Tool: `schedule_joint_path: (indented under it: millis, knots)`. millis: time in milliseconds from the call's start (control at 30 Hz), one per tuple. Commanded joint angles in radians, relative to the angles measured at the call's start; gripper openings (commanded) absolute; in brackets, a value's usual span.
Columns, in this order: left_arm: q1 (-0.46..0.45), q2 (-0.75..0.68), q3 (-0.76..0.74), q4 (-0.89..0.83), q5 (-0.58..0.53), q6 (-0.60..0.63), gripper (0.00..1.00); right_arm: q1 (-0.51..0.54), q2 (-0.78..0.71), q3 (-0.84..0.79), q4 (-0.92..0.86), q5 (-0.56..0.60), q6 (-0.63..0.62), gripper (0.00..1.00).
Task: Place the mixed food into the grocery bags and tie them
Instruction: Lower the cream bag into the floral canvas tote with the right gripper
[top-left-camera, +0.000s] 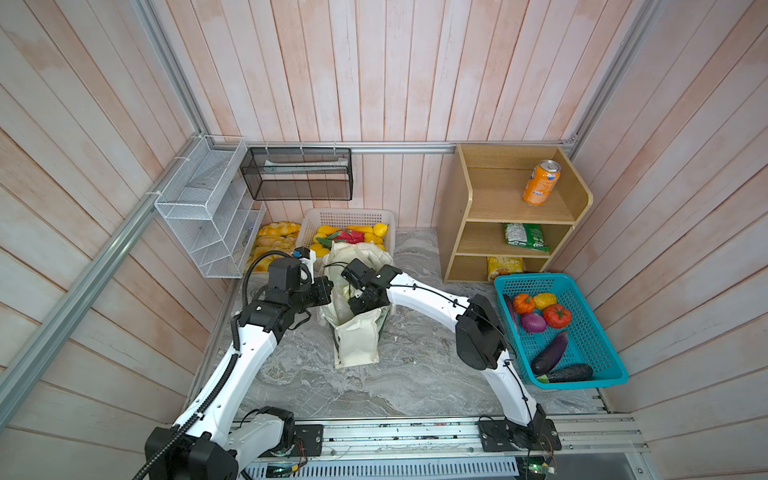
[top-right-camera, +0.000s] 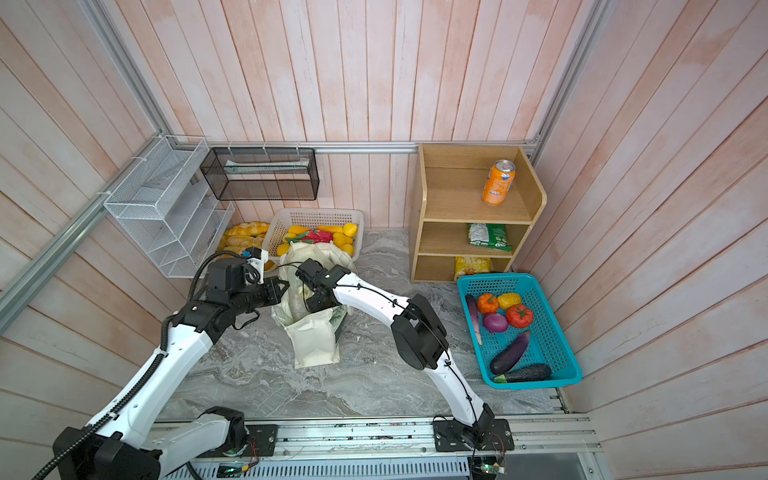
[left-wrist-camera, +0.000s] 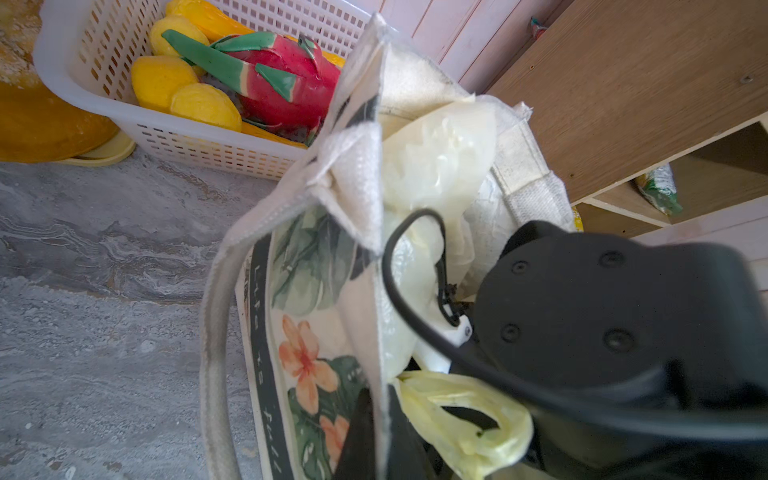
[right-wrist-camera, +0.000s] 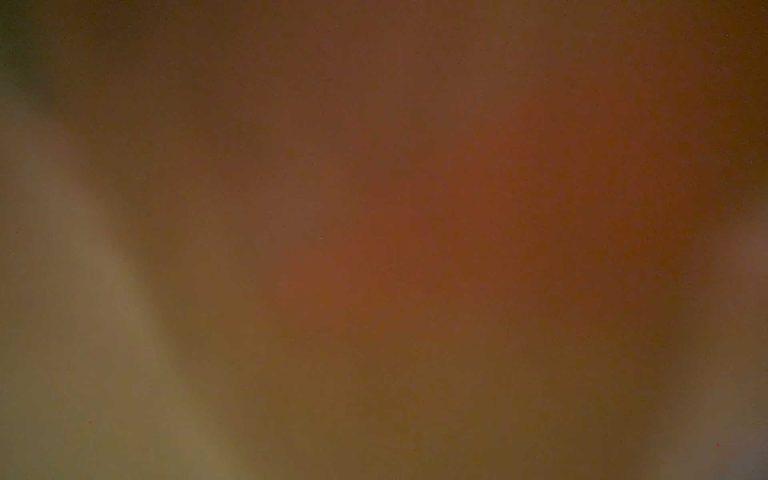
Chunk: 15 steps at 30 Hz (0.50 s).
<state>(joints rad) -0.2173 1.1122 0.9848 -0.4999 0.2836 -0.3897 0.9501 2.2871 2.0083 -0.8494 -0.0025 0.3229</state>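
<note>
Left claw (left-wrist-camera: 380, 440) clenched on cloth tote (left-wrist-camera: 307, 266) rim; right claw (top-left-camera: 358, 306) clenched inside; printed script (left-wrist-camera: 259, 316) unreadable

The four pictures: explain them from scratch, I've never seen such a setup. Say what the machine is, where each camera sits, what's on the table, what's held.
The machine is two white robot arms on a rail at the edge of the table, each ending in a two-finger gripper. Two pictures come from a paired camera overhead, hence nearly alike; the other two come from cameras on the wrists. On the table stand a cloth tote with a plastic bag inside, a white basket of fruit, a blue basket of vegetables and a wooden shelf with an orange can. The left gripper is shut on the tote's rim. The right gripper is down inside the tote, shut; its camera shows only a brown blur, so what it holds, if anything, is hidden.
</note>
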Motion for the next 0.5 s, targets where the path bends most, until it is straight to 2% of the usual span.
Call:
schedule_joint_path:
  millis: [0,100,200,267,333,467]
  knots:
    - [-0.007,-0.030,0.020,0.067,0.058,-0.006,0.00,-0.007,0.032,-0.101,-0.017,-0.099,-0.002,0.00]
    - [-0.006,-0.026,0.020,0.063,0.061,-0.002,0.00,-0.007,-0.046,-0.141,-0.001,-0.123,-0.003,0.02]
    - [-0.007,-0.026,0.008,0.070,0.062,0.002,0.00,-0.007,-0.145,-0.142,0.003,-0.140,0.004,0.41]
    - [-0.006,-0.022,0.003,0.070,0.063,0.006,0.00,-0.007,-0.206,-0.134,0.000,-0.141,0.003,0.53]
    - [-0.006,-0.019,-0.004,0.080,0.066,0.005,0.00,-0.007,-0.256,-0.119,-0.005,-0.136,0.007,0.58]
    - [-0.006,-0.009,-0.011,0.102,0.086,0.000,0.00,-0.004,-0.321,-0.088,-0.042,-0.119,0.008,0.60]
